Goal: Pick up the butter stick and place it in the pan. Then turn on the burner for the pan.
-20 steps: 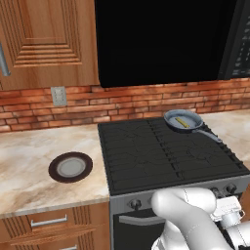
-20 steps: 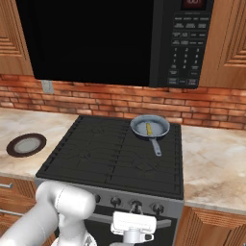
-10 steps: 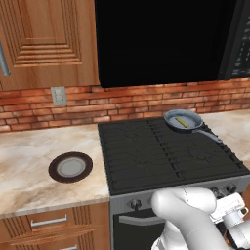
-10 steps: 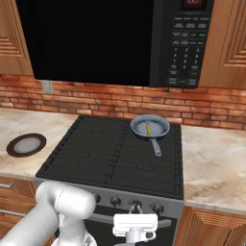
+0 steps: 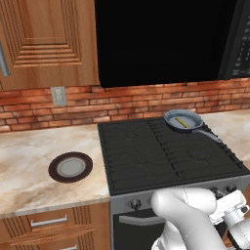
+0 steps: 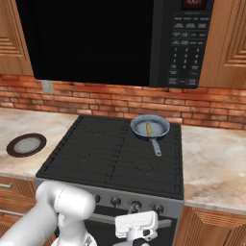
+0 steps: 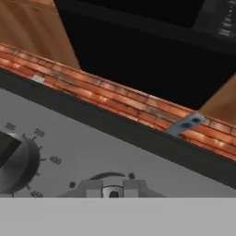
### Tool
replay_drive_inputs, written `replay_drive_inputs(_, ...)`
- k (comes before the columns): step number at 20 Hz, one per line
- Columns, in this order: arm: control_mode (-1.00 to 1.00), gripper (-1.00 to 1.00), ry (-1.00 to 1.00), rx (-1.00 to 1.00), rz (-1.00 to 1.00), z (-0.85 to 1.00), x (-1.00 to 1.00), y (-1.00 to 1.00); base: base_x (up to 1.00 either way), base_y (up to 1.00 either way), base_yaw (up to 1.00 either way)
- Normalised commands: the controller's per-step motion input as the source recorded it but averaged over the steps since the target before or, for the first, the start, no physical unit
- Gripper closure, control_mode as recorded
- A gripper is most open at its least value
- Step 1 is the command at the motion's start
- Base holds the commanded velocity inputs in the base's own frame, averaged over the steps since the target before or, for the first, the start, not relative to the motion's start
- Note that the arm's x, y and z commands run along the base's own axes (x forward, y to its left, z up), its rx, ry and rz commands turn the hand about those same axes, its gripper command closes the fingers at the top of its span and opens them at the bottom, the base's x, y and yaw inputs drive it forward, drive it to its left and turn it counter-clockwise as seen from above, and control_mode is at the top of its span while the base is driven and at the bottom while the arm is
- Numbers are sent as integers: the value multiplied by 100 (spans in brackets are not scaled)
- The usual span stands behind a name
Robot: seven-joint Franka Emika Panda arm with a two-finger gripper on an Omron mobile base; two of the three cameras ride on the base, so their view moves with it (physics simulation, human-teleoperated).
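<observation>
The grey-blue pan sits on the back right burner of the black stove. The pale yellow butter stick lies inside it. My gripper is low at the stove's front panel, just below a burner knob. In the hand view that knob sits close at the bottom centre, with a larger dial at the left. The fingers show on each side of the knob, but I cannot tell whether they touch it. The pan handle stops short of the stove's edge.
A dark-brown plate rests on the marble counter left of the stove. Several knobs line the front panel. A black microwave hangs above, and wooden drawers sit under the counter.
My hand has kept turning in place at the stove's front panel. The pan, butter stick and plate have not moved.
</observation>
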Motion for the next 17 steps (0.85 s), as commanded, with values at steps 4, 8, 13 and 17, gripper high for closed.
replay_drive_inputs(4,-100,100,0,-34,-17,0,0,0,0,0,0)
replay_drive_inputs(8,-100,100,0,-33,-18,0,0,0,0,0,0)
replay_drive_inputs(13,-100,100,0,-32,-19,3,0,0,0,0,0)
replay_drive_inputs(17,-100,100,0,-30,-19,4,0,0,0,0,0)
